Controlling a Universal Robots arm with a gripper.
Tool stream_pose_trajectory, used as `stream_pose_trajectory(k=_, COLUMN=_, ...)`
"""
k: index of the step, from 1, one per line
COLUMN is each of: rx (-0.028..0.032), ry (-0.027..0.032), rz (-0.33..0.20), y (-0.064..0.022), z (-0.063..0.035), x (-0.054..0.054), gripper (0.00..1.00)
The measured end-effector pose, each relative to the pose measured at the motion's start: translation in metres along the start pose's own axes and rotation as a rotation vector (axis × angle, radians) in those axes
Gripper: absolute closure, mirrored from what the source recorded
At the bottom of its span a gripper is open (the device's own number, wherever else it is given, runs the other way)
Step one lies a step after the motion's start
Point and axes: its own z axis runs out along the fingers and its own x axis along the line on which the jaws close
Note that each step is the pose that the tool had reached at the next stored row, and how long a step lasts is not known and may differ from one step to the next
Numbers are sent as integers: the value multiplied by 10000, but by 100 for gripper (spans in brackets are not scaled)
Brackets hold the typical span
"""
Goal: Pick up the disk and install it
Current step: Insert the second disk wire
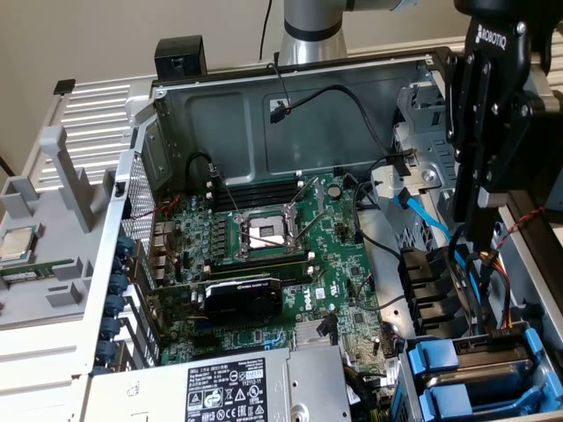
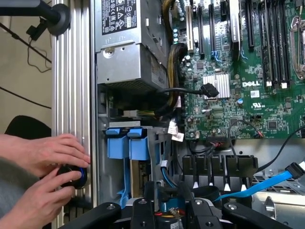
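In the exterior view, the disk (image 1: 493, 356) sits nearest, in the drive bay behind blue carrier fronts (image 1: 449, 378). Above it hangs the gripper (image 1: 475, 229) — whether its fingers are apart or together, I cannot tell. Farther back lie the motherboard (image 1: 290, 255) and the chassis wall (image 1: 290, 132).

In the wrist view, a person's hands (image 2: 45, 167) rest at the case rail (image 2: 71, 95).

1. Even, soft indoor light fills the open computer case (image 1: 264, 123); its shadows are faint.
2. The aluminium rail (image 2: 71, 95) at nine o'clock in the wrist view shows pale glare streaks.
3. The gripper (image 1: 484, 132) at two o'clock in the exterior view looks dark and slightly soft.
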Motion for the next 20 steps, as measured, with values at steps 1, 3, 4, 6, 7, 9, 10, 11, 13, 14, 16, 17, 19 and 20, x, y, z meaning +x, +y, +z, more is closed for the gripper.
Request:
stream_pose_trajectory(k=1, rx=1, ry=3, rz=-2, y=0, z=0, x=0, gripper=67)
stream_pose_trajectory(k=3, rx=2, ry=5, rz=-6, y=0, z=4, x=-1, gripper=67)
stream_pose_trajectory(k=4, rx=3, ry=6, rz=-7, y=0, z=6, x=-2, gripper=67)
stream_pose_trajectory(k=6, rx=7, ry=10, rz=-17, y=-1, z=12, x=-4, gripper=67)
stream_pose_trajectory(k=7, rx=8, ry=9, rz=-22, y=-1, z=17, x=-6, gripper=67)
stream_pose_trajectory(k=9, rx=8, ry=11, rz=-22, y=-1, z=18, x=-6, gripper=67)
stream_pose_trajectory(k=10, rx=8, ry=10, rz=-22, y=-1, z=19, x=-6, gripper=67)
stream_pose_trajectory(k=11, rx=8, ry=9, rz=-22, y=-1, z=21, x=-7, gripper=67)
stream_pose_trajectory(k=13, rx=9, ry=9, rz=-22, y=-1, z=23, x=-8, gripper=67)
stream_pose_trajectory(k=14, rx=8, ry=10, rz=-22, y=-1, z=23, x=-8, gripper=67)
stream_pose_trajectory(k=16, rx=8, ry=10, rz=-22, y=-1, z=25, x=-9, gripper=67)
stream_pose_trajectory(k=17, rx=8, ry=10, rz=-22, y=-1, z=25, x=-9, gripper=67)
stream_pose_trajectory(k=19, rx=8, ry=10, rz=-22, y=-1, z=26, x=-9, gripper=76)
stream_pose_trajectory(k=20, rx=8, ry=10, rz=-22, y=-1, z=26, x=-9, gripper=82)
